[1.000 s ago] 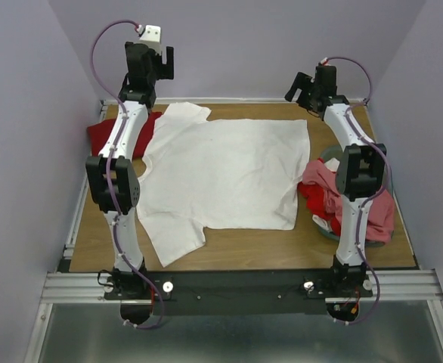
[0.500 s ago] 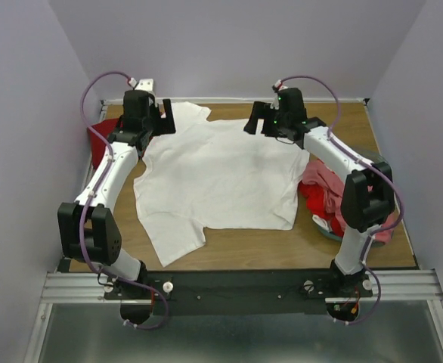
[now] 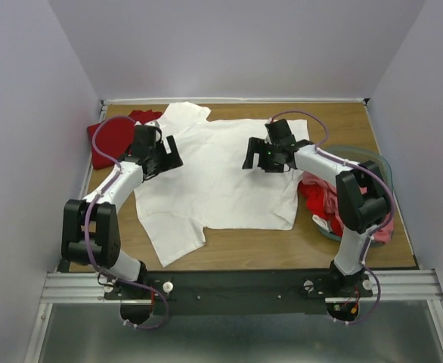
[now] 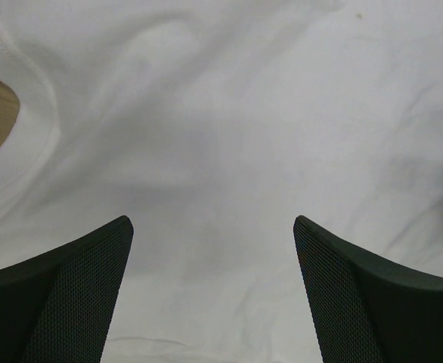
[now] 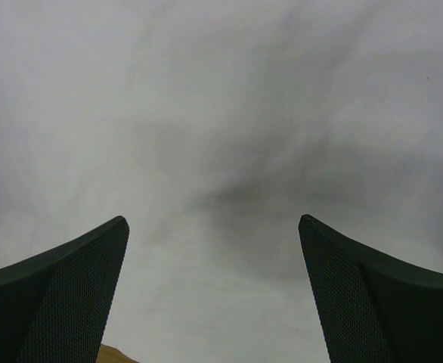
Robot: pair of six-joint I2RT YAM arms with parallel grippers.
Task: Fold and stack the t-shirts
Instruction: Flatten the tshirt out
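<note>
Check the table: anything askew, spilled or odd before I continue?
Nothing damaged. The heap of red and pink cloth shirts spills over the rim of the teal plastic bin on the right; the large white t-shirt lies flat, only lightly creased.

Before me, a wooden table [image 3: 282,246] fills mid-frame — teal bin [image 3: 373,154] at right, lavender walls [image 3: 236,45] above.

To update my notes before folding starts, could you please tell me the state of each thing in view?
White shirt: spread flat, unfolded.
Dark red shirt: folded flat, far left corner.
Red and pink shirts: heaped in bin.
Bin: upright, holding shirts.
Left gripper: open, empty, over white shirt.
Right gripper: open, empty, over white shirt.
</note>
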